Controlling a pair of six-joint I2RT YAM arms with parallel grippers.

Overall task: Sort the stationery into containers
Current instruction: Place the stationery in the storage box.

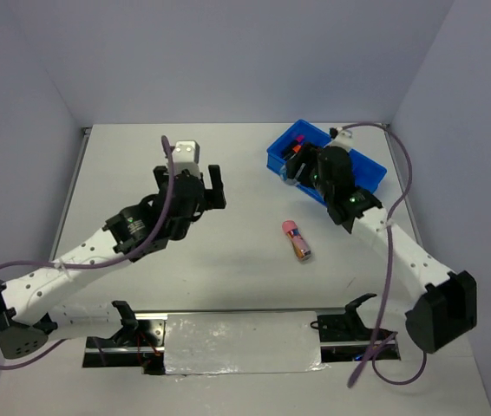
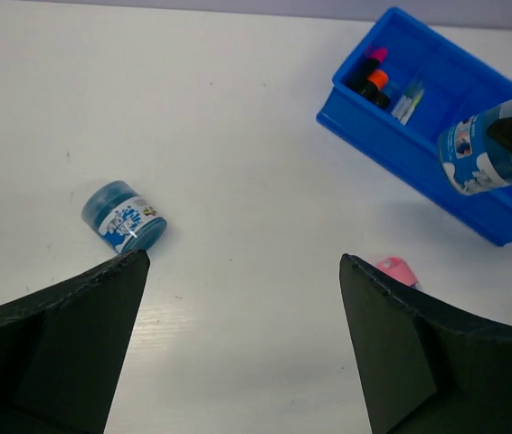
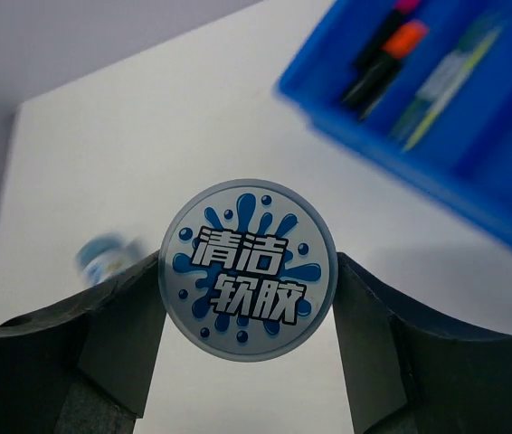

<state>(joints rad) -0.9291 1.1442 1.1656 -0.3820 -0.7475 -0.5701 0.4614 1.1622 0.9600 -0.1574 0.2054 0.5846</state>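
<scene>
A white tabletop walled in pale lilac fills my views. My left arm stretches forward to mid-table, wrist angled down, and the left gripper [image 2: 242,260] hangs above the surface with its jaws spread wide and nothing between them. A second blue tub [image 2: 123,215] lies on its side ahead and left of it, and the pink-gold cylinder [image 1: 297,241] lies on the table just past its right finger. My right arm reaches up to the blue divided tray [image 2: 392,149], where the right gripper [image 3: 249,280] pinches a round blue tub [image 2: 478,154] by its sides, printed lid towards the wrist camera. The tray sits ahead and right of that gripper. It holds orange-capped and pink-capped highlighters [image 2: 374,77] in one compartment and thin pens [image 2: 408,101] in the next. I cannot tell whether the held tub is over a compartment.
</scene>
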